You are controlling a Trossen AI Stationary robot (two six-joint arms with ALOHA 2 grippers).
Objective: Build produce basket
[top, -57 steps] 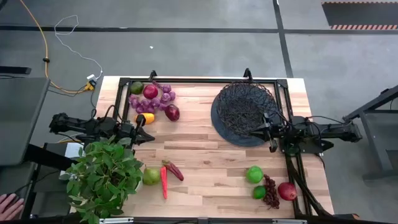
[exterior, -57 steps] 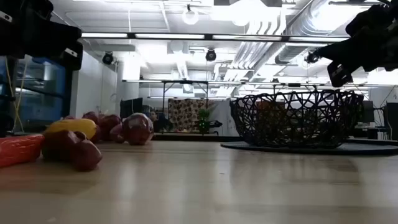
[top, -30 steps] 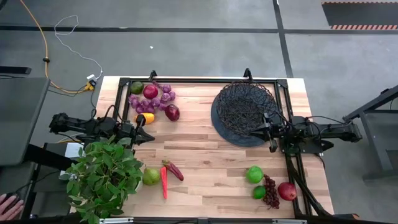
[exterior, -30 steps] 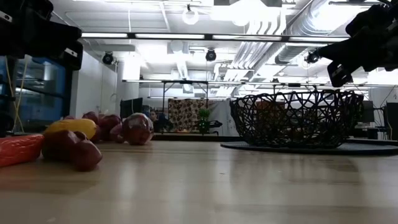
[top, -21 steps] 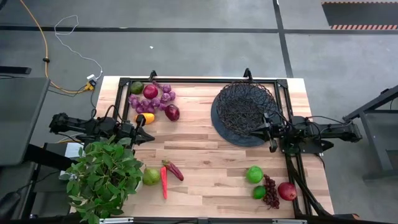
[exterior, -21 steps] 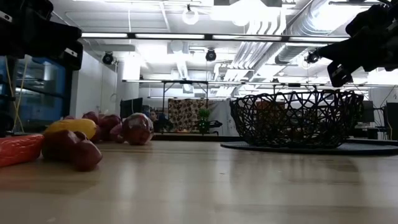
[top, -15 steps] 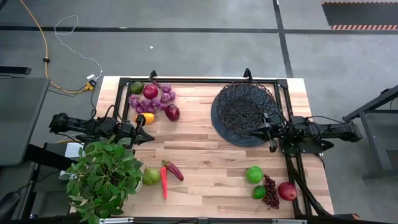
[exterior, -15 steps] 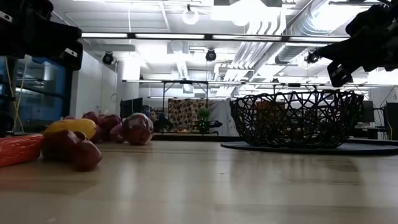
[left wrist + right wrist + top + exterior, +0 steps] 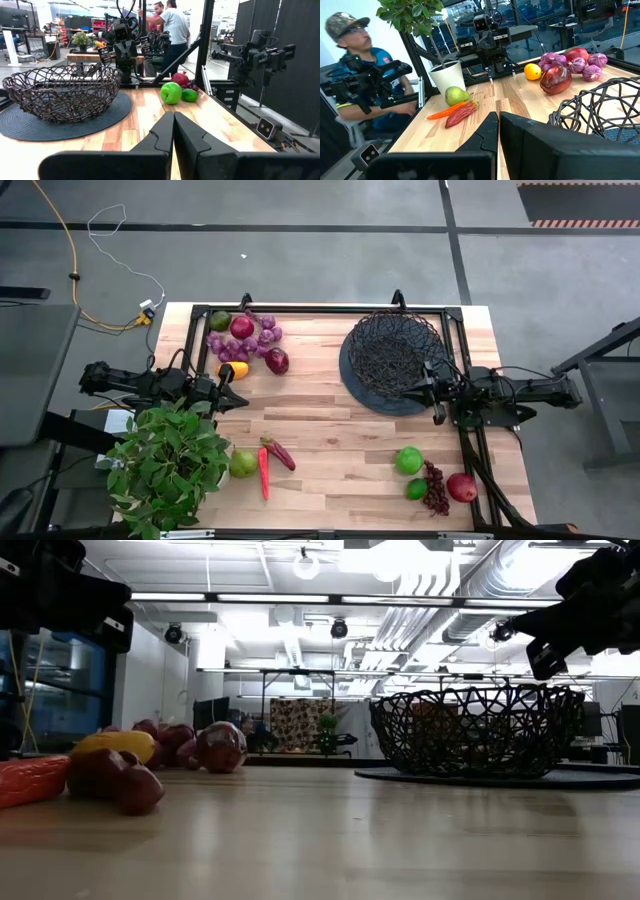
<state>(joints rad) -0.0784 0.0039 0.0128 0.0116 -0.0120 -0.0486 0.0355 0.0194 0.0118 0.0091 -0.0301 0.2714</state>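
My left gripper (image 9: pixel 240 401) closed and empty, right gripper (image 9: pixel 408 392) closed at basket (image 9: pixel 392 355) rim, pear (image 9: pixel 243 464) part-hidden beneath plant (image 9: pixel 168 466) leaves.

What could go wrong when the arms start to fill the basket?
The potted plant overhangs the pear and lies close to the left end effector, so the arm may catch its leaves. The basket is open wire mesh; loose grapes might slip through. The round apple near the table edge could roll off.

Both hands closed (left (image 9: pixel 240 402), right (image 9: pixel 408 392)).
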